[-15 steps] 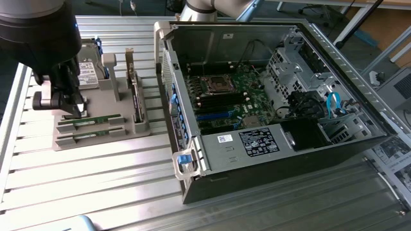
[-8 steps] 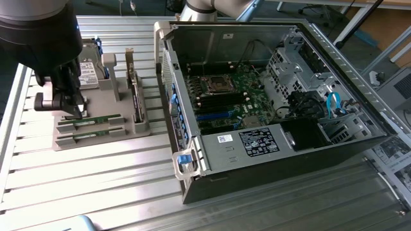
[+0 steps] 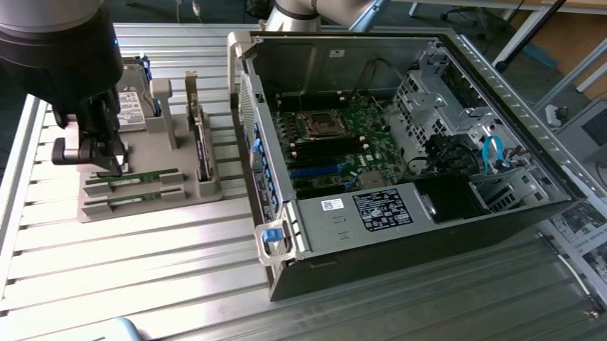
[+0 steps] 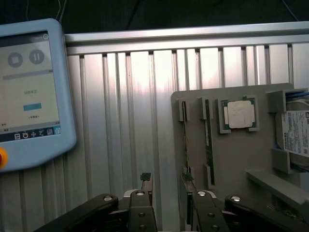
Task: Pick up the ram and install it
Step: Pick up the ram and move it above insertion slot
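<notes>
On a desk (image 3: 142, 263) of ribbed, silvery aluminium profiles: a flat grey holder (image 3: 185, 193), matt like plastic, with square blocks and narrow slots. Standing on edge in the outermost slot, the ram (image 4: 185, 140): a long, thin board, seen in the wrist view as one dark strip. Just beside it and parallel, in the next slot, a second ram stick (image 4: 208, 145) of the same shape, with green edge. Further in on the holder, a square processor (image 4: 240, 115) with dull silver lid, then a hard drive (image 4: 295, 133) with white printed label.

Above the slot end of the holder, the black pincer (image 3: 107, 165), jaws part open and holding nothing. One small metal fingertip (image 4: 187, 178) seen over the end of the ram in the wrist view, but well clear of it, not touching. The other fingertip over the bare desk, outside the holder.

To the exterior view's right, apart from the holder, an open computer case (image 3: 313, 60) of grey sheet metal, lying on its side. Inside, a green motherboard (image 3: 351, 135) with black and blue memory slots (image 3: 323, 160), and a blue cable (image 3: 491, 153). Near the holder in the wrist view, a light-blue teach pendant (image 4: 38, 152) with rounded corner and pale screen.
</notes>
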Robot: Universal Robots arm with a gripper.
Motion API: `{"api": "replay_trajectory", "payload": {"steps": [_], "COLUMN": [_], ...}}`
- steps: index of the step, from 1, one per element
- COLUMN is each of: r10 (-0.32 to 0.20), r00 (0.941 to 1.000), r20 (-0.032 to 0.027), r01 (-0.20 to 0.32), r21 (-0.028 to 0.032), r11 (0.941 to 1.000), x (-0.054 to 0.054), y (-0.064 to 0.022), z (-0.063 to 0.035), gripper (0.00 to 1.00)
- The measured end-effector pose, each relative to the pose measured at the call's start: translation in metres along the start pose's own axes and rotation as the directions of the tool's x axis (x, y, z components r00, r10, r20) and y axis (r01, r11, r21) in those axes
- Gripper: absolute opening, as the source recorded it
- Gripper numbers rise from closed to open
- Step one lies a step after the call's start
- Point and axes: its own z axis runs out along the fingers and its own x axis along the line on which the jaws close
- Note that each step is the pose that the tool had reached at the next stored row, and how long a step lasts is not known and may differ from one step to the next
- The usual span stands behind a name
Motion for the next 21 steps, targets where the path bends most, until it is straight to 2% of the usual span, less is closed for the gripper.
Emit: {"api": "replay_trajectory", "payload": {"steps": [4,21], "r10": [0.0,0.0], "r00": [1.0,1.0], "r20": [-0.0005,-0.0007], "r01": [0.0,0.0], "r21": [0.0001,0.0001], "r11": [1.0,1.0], "x": [-0.0001,-0.0002], "y": [-0.0012,-0.002], "z": [0.0042,0.0083], "gripper": [0.36,0.36]}}
